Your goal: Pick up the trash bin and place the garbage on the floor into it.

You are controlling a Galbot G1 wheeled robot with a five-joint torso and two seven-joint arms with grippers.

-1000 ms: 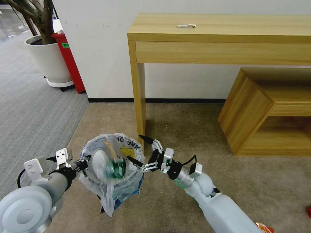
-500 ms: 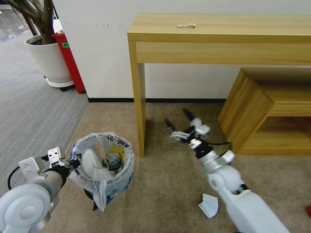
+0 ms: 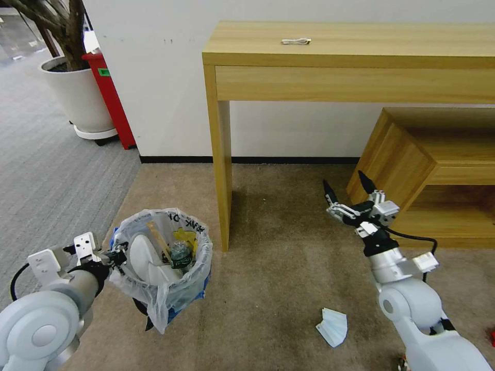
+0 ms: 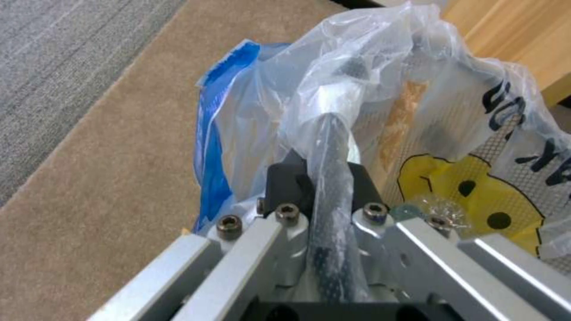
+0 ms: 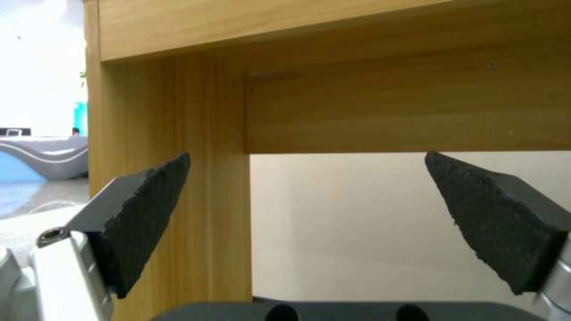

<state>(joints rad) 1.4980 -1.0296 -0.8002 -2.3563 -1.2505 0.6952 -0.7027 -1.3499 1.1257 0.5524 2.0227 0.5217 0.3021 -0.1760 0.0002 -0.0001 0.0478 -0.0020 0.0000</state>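
The floor [image 3: 268, 278], a beige-tan carpet, carries the remaining garbage. A pale blue mask [image 3: 332, 326] lies flat on it, near the right arm's base and well apart from the trash bin [image 3: 161, 268]. A red scrap [image 3: 492, 337] shows at the picture's right edge.

Step in hand, by judgement: reposition the empty right gripper for the next pickup, the mask being the nearest piece.

Procedure for a clean pickup:
- Bring the gripper down over the mask with the jaws wide.
- Pinch a raised fold, not the flat sheet; the mask is thin and limp and may slide on the pile.
- Hold the bin level and clear of the wooden worktop's leg [image 3: 221, 170] throughout.

Arm pose:
- The left arm is low at the robot's left, forearm reaching inward. The left gripper [image 3: 117, 256] is clamped on the bin's rim through the translucent bag [image 4: 369, 102]; the left wrist view shows the rim and bag film pinched between the closed jaws. The bin hangs from this grip beside the worktop's leg, its mouth upward. It already holds a white slipper [image 3: 143, 257], a wooden stick [image 3: 159, 240] and a plastic bottle [image 3: 180, 256].
- The right arm stands raised in front of the low wooden shelf unit [image 3: 423, 175], wrist up. The right gripper [image 3: 349, 191] is spread wide and holds nothing, its fingertips [image 5: 146, 209] pointing toward the worktop.
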